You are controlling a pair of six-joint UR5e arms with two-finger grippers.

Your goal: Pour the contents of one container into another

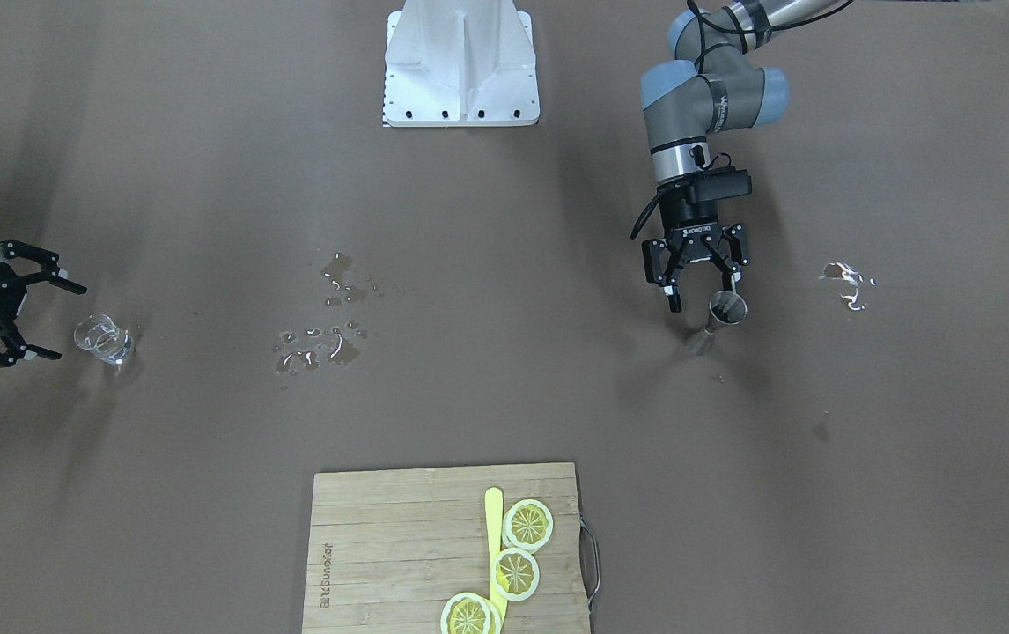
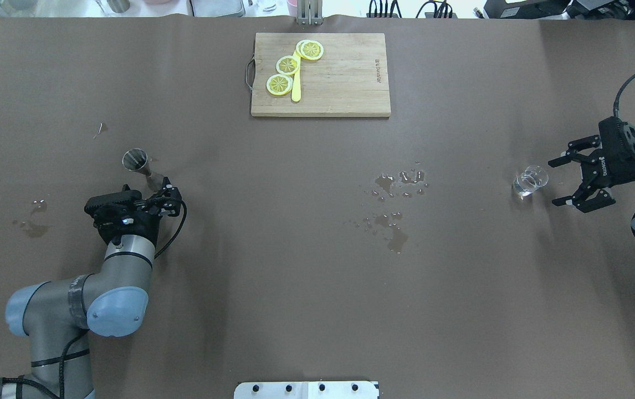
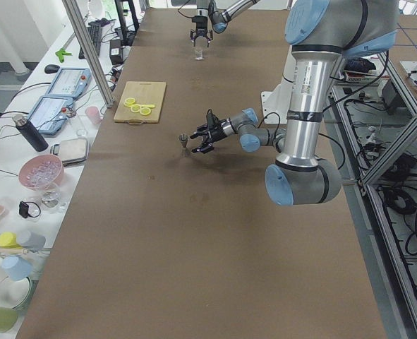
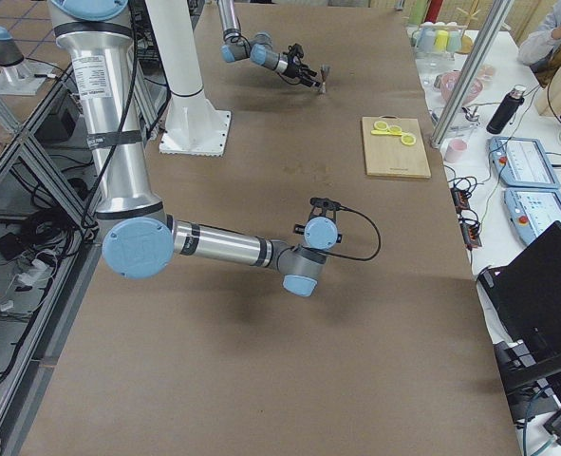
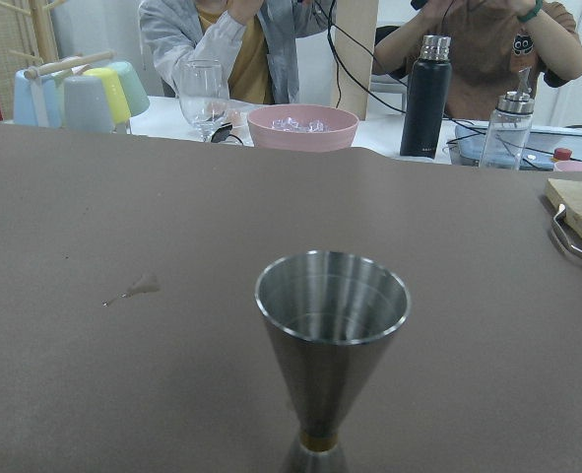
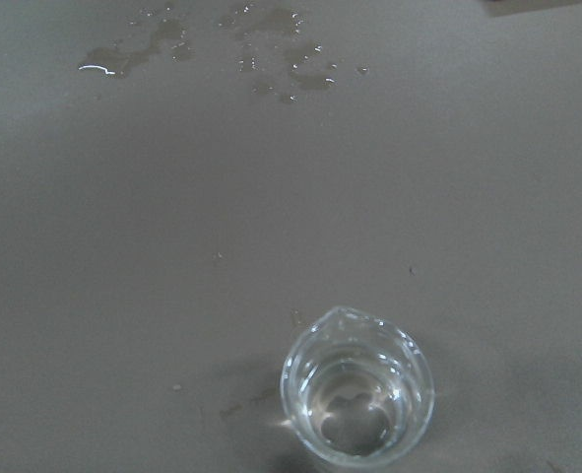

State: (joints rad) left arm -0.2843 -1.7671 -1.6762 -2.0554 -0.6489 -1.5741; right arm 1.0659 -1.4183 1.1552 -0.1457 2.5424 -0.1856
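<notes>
L → R, overhead view.

L gripper (image 2: 165,191): jaws spread, holding nothing. Jigger (image 2: 142,167) stands on the table just beyond the fingertips, not yet between them.

Mid: cutting board (image 2: 345,83) w/ lemon slices (image 2: 288,65) at far edge. Puddles (image 2: 392,210) on the table centre.

R side: glass (image 2: 531,180) w/ clear liquid, just in front of R gripper (image 2: 553,183). Jaws wide apart, nothing grasped.

Risks: jigger is narrow-waisted w/ a small foot, so a finger clipping it on approach would prob. tip it. Off-centre closing would shove it, not grip it. Glass is smooth, maybe wet, so it could slip or slosh if tilted fast.

Orientation: jigger upright, long axis vertical, wide mouth up. Glass upright too. In R wrist view its spout faces away from the gripper, toward the puddles.
</notes>
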